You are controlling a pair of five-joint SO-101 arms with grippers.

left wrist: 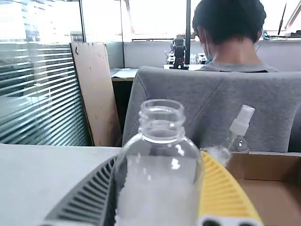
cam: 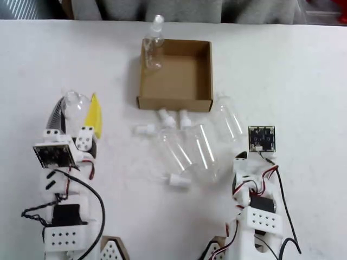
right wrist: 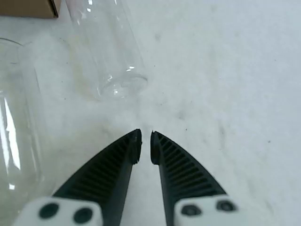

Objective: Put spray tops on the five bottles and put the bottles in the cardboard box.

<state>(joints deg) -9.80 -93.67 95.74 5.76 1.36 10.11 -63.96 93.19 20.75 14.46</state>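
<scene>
**Light, slick bottle in your left gripper: hold the body, not the neck**

The open-necked bottle (left wrist: 160, 160) is clear, thin-walled plastic and empty. Expect it to be very light, slippery, and likely to dent or squirt out if you squeeze hard. The threaded neck has no spray top, so keep it free and take hold on the straight body below the shoulder, as you do now.

Your left gripper (cam: 77, 102) pinches that body between the yellow finger (left wrist: 225, 188) and the grey finger (left wrist: 89, 197). The bottle seems to stand upright with its neck up, over the left side of the table (cam: 303, 81), well apart from the cardboard box (cam: 174, 103).

A capped bottle (cam: 153, 51) leans at the box's left wall. In front of the box three more bottles (cam: 201, 149) lie on their sides. A loose spray top (cam: 179, 180) lies just beside them, probably your nearest cap.

Your right gripper (right wrist: 145, 141) points down at the bare table near one lying bottle's base. Its fingers are almost pressed together, with a sliver of gap, and hold nothing.
</scene>
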